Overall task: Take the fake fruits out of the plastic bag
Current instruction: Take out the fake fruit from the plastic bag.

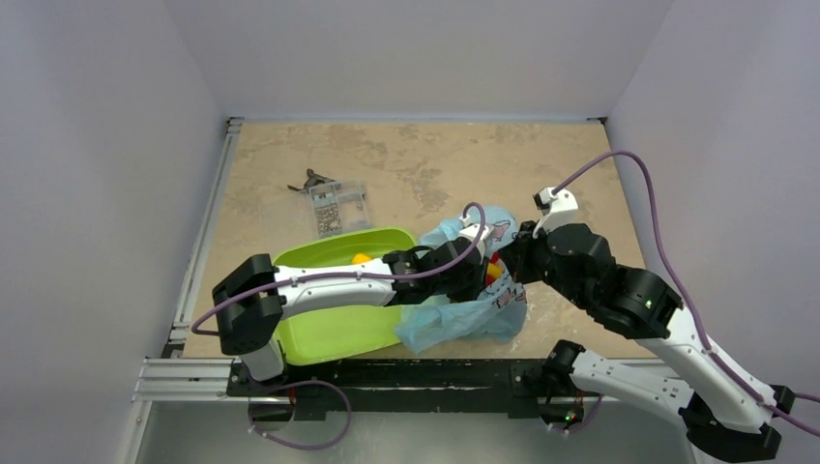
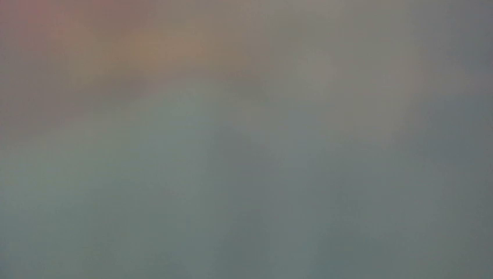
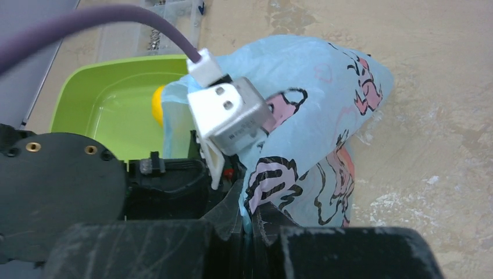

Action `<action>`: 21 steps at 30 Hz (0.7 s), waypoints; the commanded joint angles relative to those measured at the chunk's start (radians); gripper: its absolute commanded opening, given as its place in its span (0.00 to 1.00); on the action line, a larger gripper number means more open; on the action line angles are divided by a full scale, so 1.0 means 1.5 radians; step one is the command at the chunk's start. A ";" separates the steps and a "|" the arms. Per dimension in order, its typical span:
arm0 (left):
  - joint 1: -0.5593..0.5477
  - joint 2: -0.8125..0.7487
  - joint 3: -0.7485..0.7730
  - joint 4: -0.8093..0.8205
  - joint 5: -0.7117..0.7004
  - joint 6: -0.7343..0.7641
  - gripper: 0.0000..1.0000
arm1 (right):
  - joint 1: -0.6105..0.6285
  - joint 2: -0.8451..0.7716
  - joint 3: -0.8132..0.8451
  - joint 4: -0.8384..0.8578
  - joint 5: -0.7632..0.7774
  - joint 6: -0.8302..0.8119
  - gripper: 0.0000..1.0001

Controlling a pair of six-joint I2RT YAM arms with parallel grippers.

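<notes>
The plastic bag (image 1: 464, 319), light blue with pink and black prints, lies right of the tray and is held up at its mouth. My right gripper (image 3: 253, 196) is shut on a fold of the bag's (image 3: 325, 99) edge. My left arm reaches across the tray, and its gripper end (image 1: 471, 269) goes into the bag's mouth, where the fingers are hidden. The left wrist view is a grey-blue blur with a reddish tint at the top left. Red and yellow bits of the fake fruits (image 1: 495, 272) show at the mouth. A red-orange one (image 3: 347, 165) glows through the film.
A lime-green tray (image 1: 329, 333) sits left of the bag with a yellow-orange fruit (image 1: 360, 258) in it, under my left arm. A clear plastic box of small parts (image 1: 336, 208) lies behind the tray. White walls close in the table.
</notes>
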 commanded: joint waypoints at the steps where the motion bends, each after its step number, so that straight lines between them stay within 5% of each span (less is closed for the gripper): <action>1: -0.003 0.034 0.017 -0.019 0.120 0.021 0.22 | -0.001 -0.010 0.002 0.009 -0.008 0.008 0.00; 9: -0.016 0.025 -0.006 -0.086 0.117 0.074 0.50 | -0.001 -0.010 -0.007 0.002 -0.003 0.008 0.00; 21: -0.045 0.071 -0.027 -0.105 0.087 0.050 0.76 | -0.001 -0.008 -0.017 0.005 -0.005 0.008 0.00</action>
